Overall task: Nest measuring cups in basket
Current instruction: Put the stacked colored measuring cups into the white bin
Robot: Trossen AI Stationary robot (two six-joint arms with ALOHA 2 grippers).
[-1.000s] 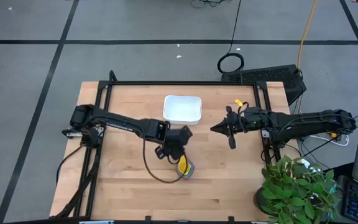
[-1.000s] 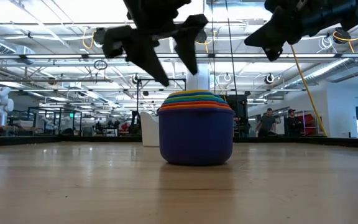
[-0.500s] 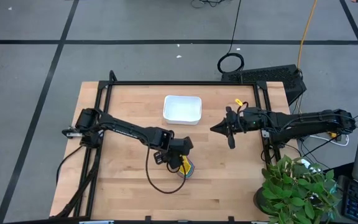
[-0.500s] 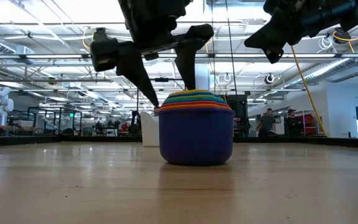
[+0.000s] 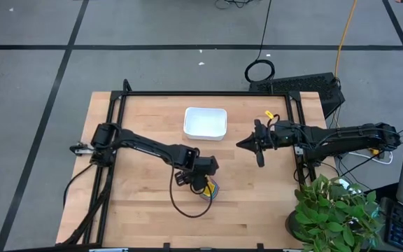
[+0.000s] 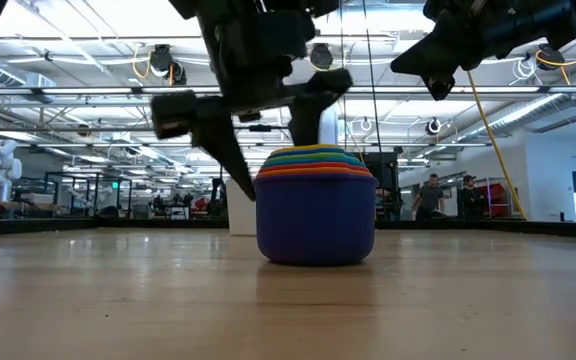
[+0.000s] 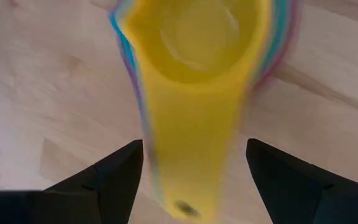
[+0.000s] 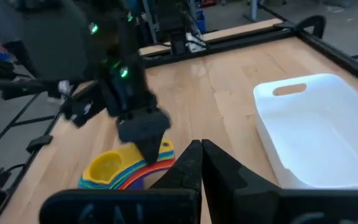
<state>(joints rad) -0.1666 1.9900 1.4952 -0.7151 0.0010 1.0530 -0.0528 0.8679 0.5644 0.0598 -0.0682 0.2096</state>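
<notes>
The table (image 5: 138,210) holds the empty white basket (image 5: 205,123) near its far edge. The left gripper (image 7: 194,168), fingers apart, straddles the handles of the nested measuring cups (image 6: 315,205). The right gripper (image 5: 258,145), fingers together, hovers beside the basket.

Grey floor (image 5: 33,70) with black tape lines, potted plant (image 5: 334,213) nearby.

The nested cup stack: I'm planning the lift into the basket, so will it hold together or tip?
The nested cup stack looks like rigid, light plastic. Its broad navy base suggests it won't tip easily. Lifted by the yellow handle between the left hand fingers, the inner cup may slide out alone.
</notes>
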